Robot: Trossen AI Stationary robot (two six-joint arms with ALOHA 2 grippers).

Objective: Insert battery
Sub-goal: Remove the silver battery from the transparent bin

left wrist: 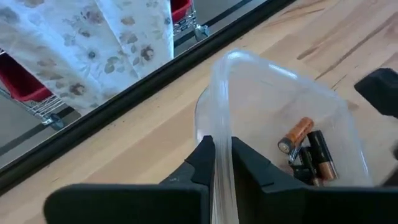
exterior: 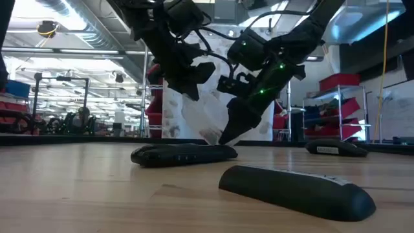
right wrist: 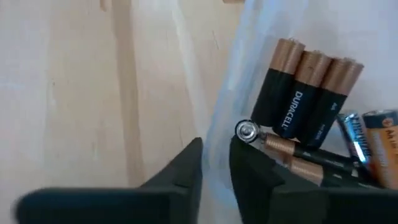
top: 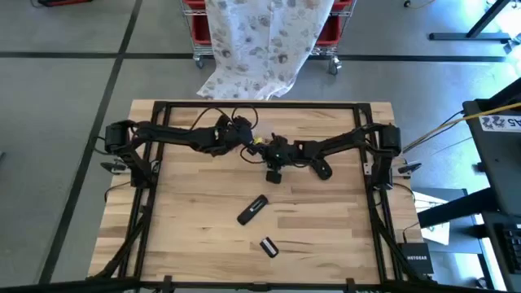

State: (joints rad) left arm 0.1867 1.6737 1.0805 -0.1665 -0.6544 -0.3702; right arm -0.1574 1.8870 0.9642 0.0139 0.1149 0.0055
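Note:
A clear plastic container (left wrist: 273, 93) with several batteries (left wrist: 308, 152) in it is at the table's far middle, between both arms. My left gripper (left wrist: 222, 158) is shut on its rim. My right gripper (right wrist: 216, 155) comes down at another side of the container (right wrist: 245, 37), its fingers close together astride the clear wall, beside the batteries (right wrist: 305, 106). A black remote (top: 252, 209) lies flat on the wood nearer the front, and a small dark cover (top: 269, 247) lies nearer still. My left gripper holds the container's thin rim (left wrist: 222, 124), one finger inside the container and one outside. The rim runs away from the fingers. My right gripper has the clear wall (right wrist: 214, 134) between its two fingers, one finger inside by a battery's silver tip (right wrist: 247, 129) and one outside, coming from above.
The black frame rails (top: 260, 106) run along the table's far edge and both sides. A dark flat object (exterior: 336, 149) lies on the wood toward the right. Bare wood spreads around the remote (exterior: 184, 154) and the cover (exterior: 297, 191).

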